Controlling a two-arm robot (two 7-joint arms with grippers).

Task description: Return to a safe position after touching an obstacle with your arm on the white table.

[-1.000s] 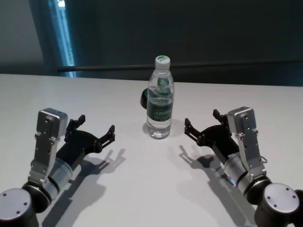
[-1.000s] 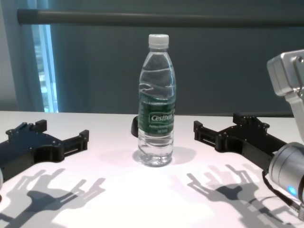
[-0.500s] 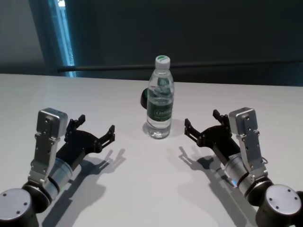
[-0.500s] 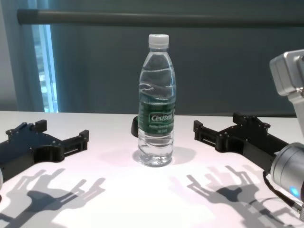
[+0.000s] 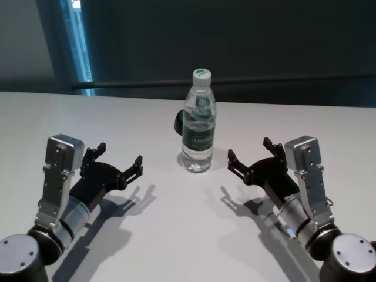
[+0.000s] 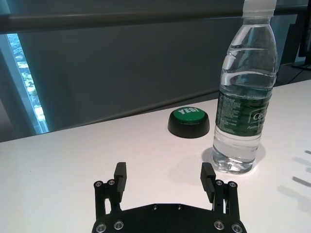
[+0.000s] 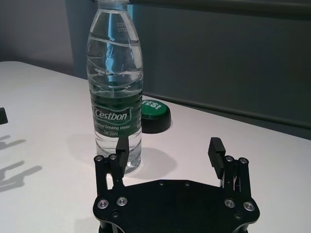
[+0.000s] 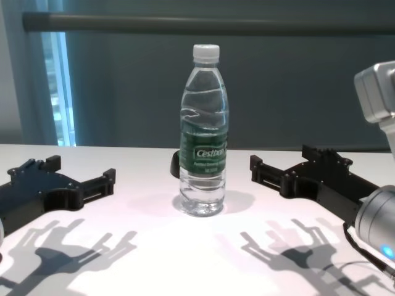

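Note:
The clear water bottle [image 5: 198, 126] with a white cap and green "Cestbon" label stands upright in the middle of the white table [image 5: 176, 235]. It also shows in the chest view [image 8: 203, 135] and in both wrist views [image 6: 243, 107] [image 7: 116, 97]. My left gripper [image 5: 120, 154] [image 8: 80, 169] [image 6: 164, 170] is open and empty, low over the table to the bottle's left. My right gripper [image 5: 249, 150] [image 8: 282, 159] [image 7: 168, 145] is open and empty, close to the bottle's right side, with a small gap and no contact.
A low dark round button with a green "YES!" top [image 6: 189, 121] [image 7: 154, 115] sits on the table just behind the bottle, mostly hidden in the head view [image 5: 178, 123]. A dark wall and rail run along the table's far edge.
My right arm's wrist has shifted slightly right and back toward me, while its gripper stays near the bottle. The left arm and the bottle have not moved.

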